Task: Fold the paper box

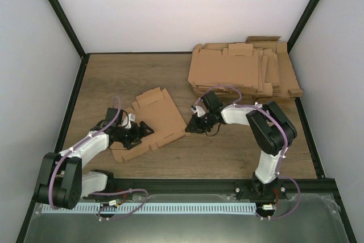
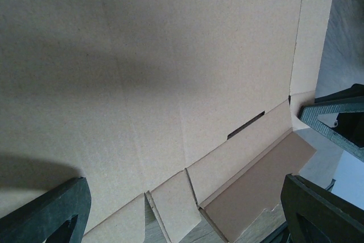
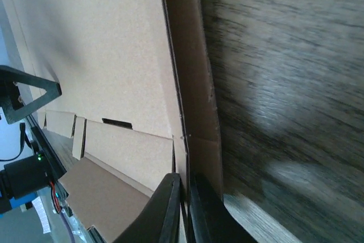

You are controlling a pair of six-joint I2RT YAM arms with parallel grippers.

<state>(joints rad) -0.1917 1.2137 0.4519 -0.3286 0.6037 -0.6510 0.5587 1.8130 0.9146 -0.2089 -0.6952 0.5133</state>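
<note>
From above, one paper box [image 1: 152, 119] lies almost flat near the middle of the table [image 1: 227, 155], left of centre, and one pile of cardboard blanks [image 1: 242, 69] sits at the far right corner; the sheets in it overlap too much to count. Two grippers work the sheet: the left gripper [image 1: 138, 131] at its near left edge, the right gripper [image 1: 189, 127] at its right corner. In the left wrist view the fingers [image 2: 54, 211] stand wide apart over the creased panel, holding nothing, and a narrow edge flap [image 2: 256, 180] looks slightly lifted. In the right wrist view the fingers [image 3: 162, 211] are pinched together on the thin side flap. By my reading the folding has barely begun: no wall stands, and the lid and tabs remain to be done.
</note>
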